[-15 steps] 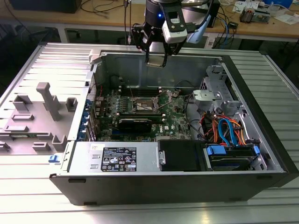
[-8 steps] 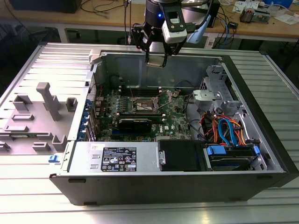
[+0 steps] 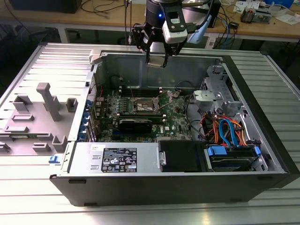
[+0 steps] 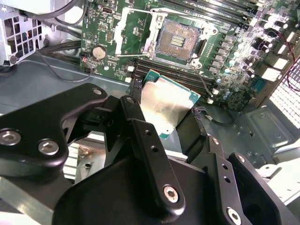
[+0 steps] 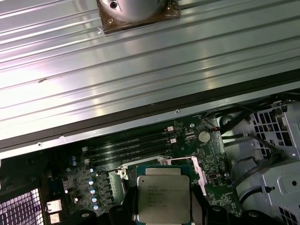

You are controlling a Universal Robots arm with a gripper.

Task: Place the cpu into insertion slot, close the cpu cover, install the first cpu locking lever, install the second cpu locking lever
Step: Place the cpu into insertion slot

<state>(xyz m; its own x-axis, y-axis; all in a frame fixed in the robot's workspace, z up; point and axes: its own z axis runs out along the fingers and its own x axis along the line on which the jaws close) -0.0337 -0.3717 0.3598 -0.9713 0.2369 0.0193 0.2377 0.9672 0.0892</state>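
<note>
My gripper (image 3: 156, 55) hangs above the open computer case, over its far wall, shut on the cpu (image 3: 156, 62). In the second wrist view the cpu (image 4: 165, 104) is a silver-grey square with a green edge, clamped between two black fingers (image 4: 135, 111). The first wrist view has the cpu (image 5: 163, 198) lid-up. Below on the green motherboard (image 3: 176, 117) lies the insertion slot (image 4: 180, 39), its dark centre bare and its rim silvery. The cpu cover (image 4: 137, 33) stands swung open beside the slot. The slot (image 3: 145, 106) lies toward the exterior view's near side of the gripper.
The black case (image 3: 187, 187) holds a power supply (image 3: 119, 158), a black card (image 3: 136, 123), long memory slots (image 4: 220, 18) and orange and blue cables (image 3: 227, 131) by a drive cage (image 3: 215, 86). A grey fixture (image 3: 44, 105) stands at the exterior view's left.
</note>
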